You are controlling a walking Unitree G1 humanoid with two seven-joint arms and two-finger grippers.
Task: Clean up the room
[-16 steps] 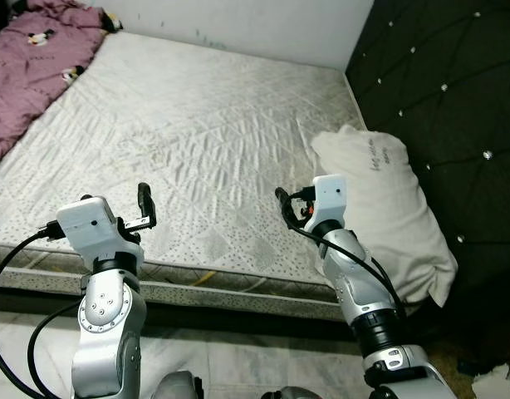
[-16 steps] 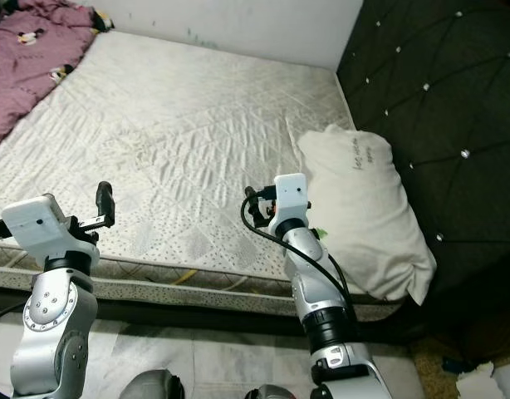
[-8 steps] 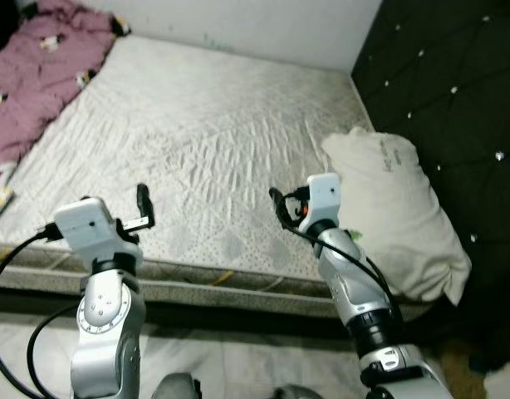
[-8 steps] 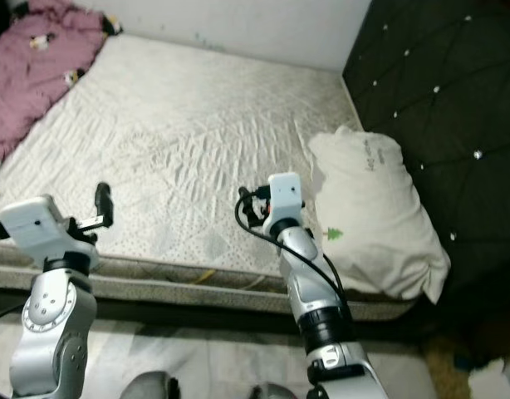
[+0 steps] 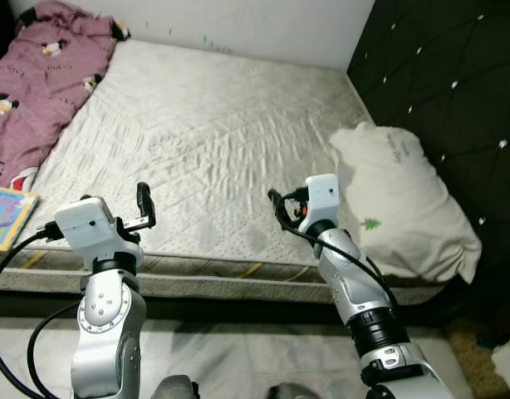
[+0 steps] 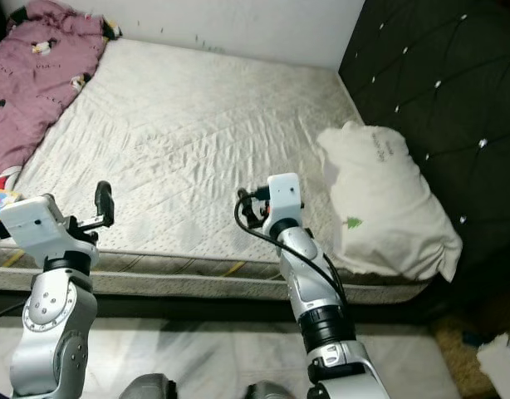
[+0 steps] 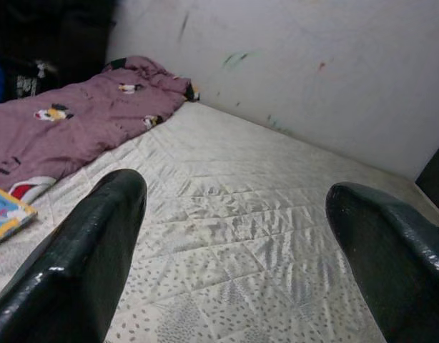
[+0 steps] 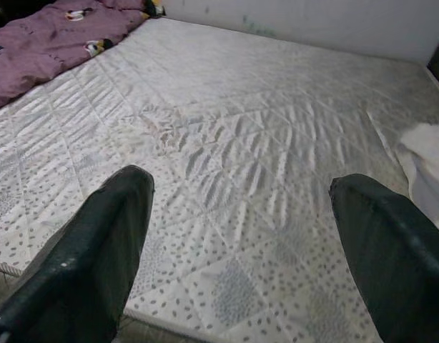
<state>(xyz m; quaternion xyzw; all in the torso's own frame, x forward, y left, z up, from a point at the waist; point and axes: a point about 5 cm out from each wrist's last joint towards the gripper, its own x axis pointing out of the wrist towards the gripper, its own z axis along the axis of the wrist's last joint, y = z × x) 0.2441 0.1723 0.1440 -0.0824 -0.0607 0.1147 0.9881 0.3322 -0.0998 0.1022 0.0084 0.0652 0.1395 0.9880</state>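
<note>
- Bedroom: a bare quilted mattress [image 5: 197, 141] lies against a white wall [image 5: 238, 21], with a black tufted headboard [image 5: 446, 83] along its right side.
- A cream pillow [image 5: 400, 208] sits at the right end of the mattress, against the headboard, its lower corner hanging past the front edge.
- A purple printed blanket [image 5: 35, 91] is bunched along the far left side of the mattress, reaching up to the wall corner.
- A colourful book [image 5: 7, 218] lies at the left front corner, just below the blanket's end.
- Left gripper [image 7: 234, 243]: held above the front edge of the mattress, fingers spread wide, nothing between them.
- Right gripper [image 8: 241, 243]: raised over the front edge near the pillow, fingers likewise wide apart and empty.
- Pale floor [image 5: 238, 357] in front of the bed.
</note>
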